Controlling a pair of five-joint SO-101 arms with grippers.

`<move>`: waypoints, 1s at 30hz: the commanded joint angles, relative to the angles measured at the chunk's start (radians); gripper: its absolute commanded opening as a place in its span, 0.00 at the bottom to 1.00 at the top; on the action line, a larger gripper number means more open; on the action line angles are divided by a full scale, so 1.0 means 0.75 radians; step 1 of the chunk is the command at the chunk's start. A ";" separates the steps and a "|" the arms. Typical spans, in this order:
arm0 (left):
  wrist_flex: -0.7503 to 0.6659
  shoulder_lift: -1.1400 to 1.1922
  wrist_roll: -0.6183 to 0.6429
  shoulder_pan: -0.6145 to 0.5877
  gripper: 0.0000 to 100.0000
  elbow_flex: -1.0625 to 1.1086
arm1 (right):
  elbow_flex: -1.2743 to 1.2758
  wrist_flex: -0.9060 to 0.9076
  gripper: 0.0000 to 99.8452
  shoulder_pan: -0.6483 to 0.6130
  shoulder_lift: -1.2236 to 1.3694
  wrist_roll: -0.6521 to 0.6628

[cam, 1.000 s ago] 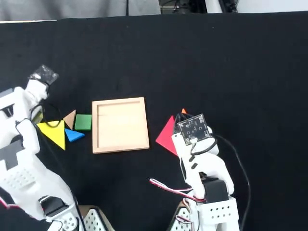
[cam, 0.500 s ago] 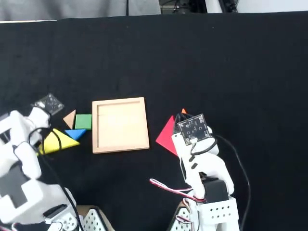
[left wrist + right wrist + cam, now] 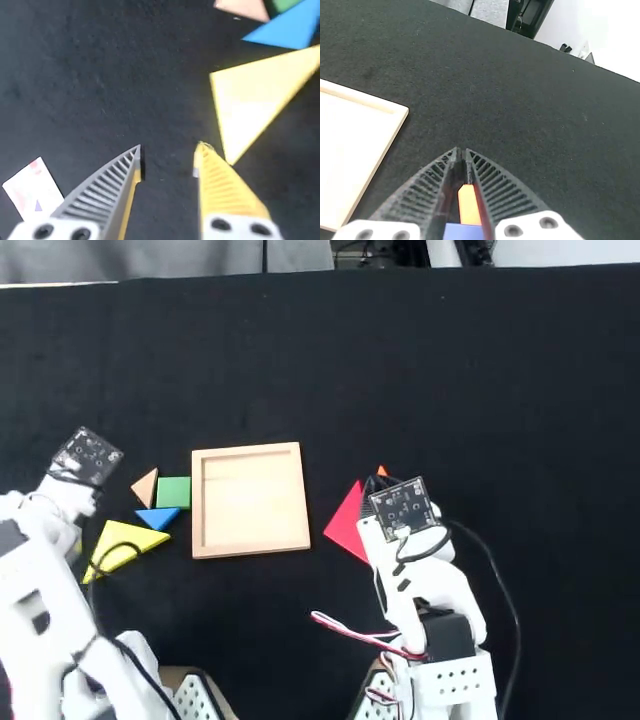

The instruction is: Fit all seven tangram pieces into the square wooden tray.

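We see a black-covered bench [image 3: 450, 370], a small white card [image 3: 31, 189] lying on it, and a grey backdrop [image 3: 150, 258] beyond.

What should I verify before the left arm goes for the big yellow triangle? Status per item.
1. Square wooden tray free: ok, nothing in it.
2. Left gripper open: ok, nothing between its jaws.
3. Left gripper lined up on the large yellow triangle: not ok, the piece lies outside the jaws, off to one side.
4. Yellow triangle apart from the small blue triangle: cannot tell, they lie very close.
5. Right gripper clear of that side: ok, it is shut, across the tray by the large red triangle.
6. Right gripper holding the small orange piece seen between its jaws: no, it is shut on nothing.
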 commanded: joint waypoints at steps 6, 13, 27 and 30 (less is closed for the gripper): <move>0.125 -0.014 0.227 0.212 0.28 -0.011 | -0.007 0.008 0.01 0.023 -0.085 -0.002; 0.051 0.245 -0.252 0.208 0.33 -0.011 | -0.007 0.027 0.01 0.020 -0.085 -0.002; 0.043 0.589 -0.473 0.183 0.33 -0.314 | -0.007 0.027 0.01 0.023 -0.085 -0.002; 0.043 0.624 -0.565 0.175 0.33 -0.320 | -0.007 0.027 0.01 0.023 -0.085 -0.002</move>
